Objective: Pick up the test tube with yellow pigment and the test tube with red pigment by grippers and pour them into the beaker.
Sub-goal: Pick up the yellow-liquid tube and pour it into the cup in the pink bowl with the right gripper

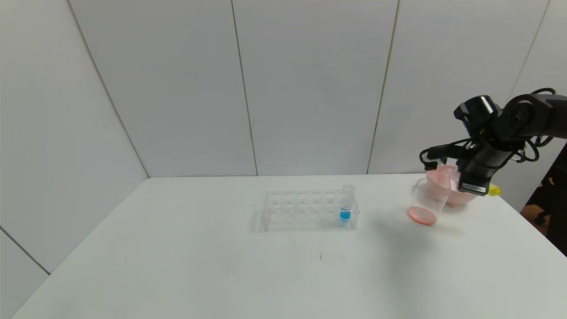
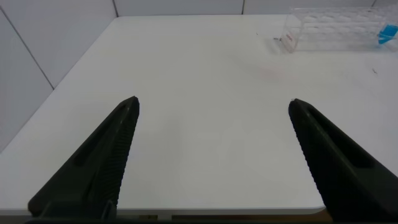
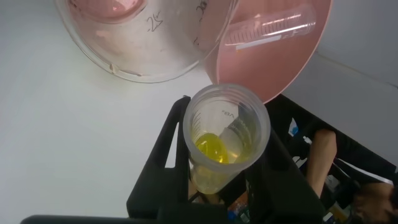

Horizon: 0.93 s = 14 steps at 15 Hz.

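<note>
One gripper [image 3: 217, 180] (right) clenches the test tube with yellow pigment [image 3: 225, 140] above the beaker [image 1: 426, 203].

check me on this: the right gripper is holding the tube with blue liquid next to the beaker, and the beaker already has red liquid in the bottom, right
Not quite. The right gripper is shut on the test tube with yellow pigment, as the right wrist view shows. The tube with blue liquid stands in the rack in the head view. The rest holds: the tube is next to the beaker, which has red liquid in the bottom.

Clear glossy beaker [image 1: 427, 201], possibly glass; smooth pink plastic-looking bowl [image 1: 452, 188]; matt white table [image 1: 221, 266].
</note>
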### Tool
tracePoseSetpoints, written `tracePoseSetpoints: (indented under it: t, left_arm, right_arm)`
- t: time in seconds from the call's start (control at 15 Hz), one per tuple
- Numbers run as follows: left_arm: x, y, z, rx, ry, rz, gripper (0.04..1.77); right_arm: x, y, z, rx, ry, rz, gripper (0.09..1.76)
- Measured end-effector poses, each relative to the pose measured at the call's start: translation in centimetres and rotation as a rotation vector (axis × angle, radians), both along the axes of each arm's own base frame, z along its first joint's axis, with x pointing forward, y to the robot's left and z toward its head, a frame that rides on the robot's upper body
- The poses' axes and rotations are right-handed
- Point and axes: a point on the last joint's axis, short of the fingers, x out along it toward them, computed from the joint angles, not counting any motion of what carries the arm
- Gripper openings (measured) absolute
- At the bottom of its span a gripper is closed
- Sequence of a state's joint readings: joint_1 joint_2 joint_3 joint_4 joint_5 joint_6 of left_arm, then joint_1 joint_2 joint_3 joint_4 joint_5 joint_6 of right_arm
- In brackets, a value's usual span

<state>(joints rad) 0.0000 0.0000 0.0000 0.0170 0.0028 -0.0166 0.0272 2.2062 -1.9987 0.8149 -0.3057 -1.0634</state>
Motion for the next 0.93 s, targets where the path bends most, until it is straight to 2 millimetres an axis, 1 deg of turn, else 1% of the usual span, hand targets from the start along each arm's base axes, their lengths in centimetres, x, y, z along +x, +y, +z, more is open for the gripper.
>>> tracePoseSetpoints:
  t: [0.4,0.93]
  left_arm:
    - [0.0,0.0,0.0,0.0,0.0,0.0,1.72]
    - [0.0,0.0,0.0,0.0,0.0,0.0,1.72]
  right_arm:
    - [0.2,1.0,-0.5,-0.056,0.012,-0.006,0.57]
    - [0.4,1.3,-1.0,-0.126,0.019,-0.03,0.57]
